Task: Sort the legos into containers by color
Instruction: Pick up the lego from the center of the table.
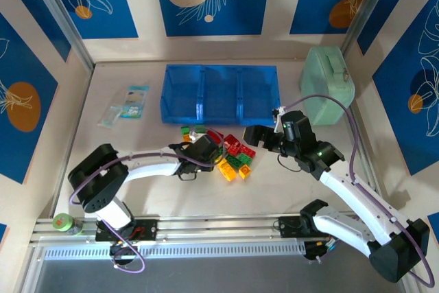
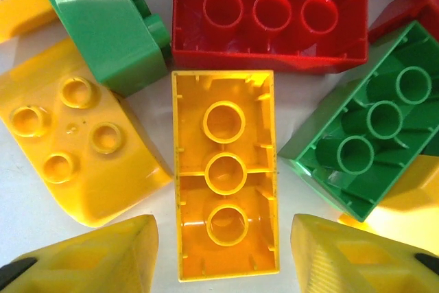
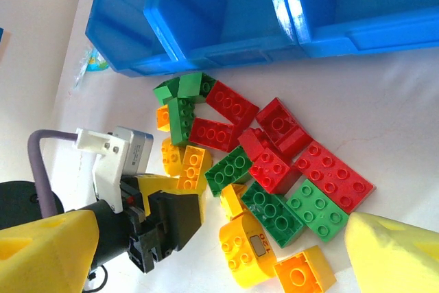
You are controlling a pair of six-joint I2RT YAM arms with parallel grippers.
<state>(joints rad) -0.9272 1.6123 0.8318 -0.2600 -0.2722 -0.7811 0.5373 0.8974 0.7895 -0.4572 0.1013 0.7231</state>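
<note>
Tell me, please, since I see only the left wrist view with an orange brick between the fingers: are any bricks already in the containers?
Observer: No, in the top view all three containers look bare inside.
Operator: Thank you. Where is the other arm?
Observer: The right gripper hovers just right of the pile of legos, jaws wide open and holding nothing.
Operator: Is anything else near the containers?
Observer: Yes, a mint-green case stands on the table to their right.
</note>
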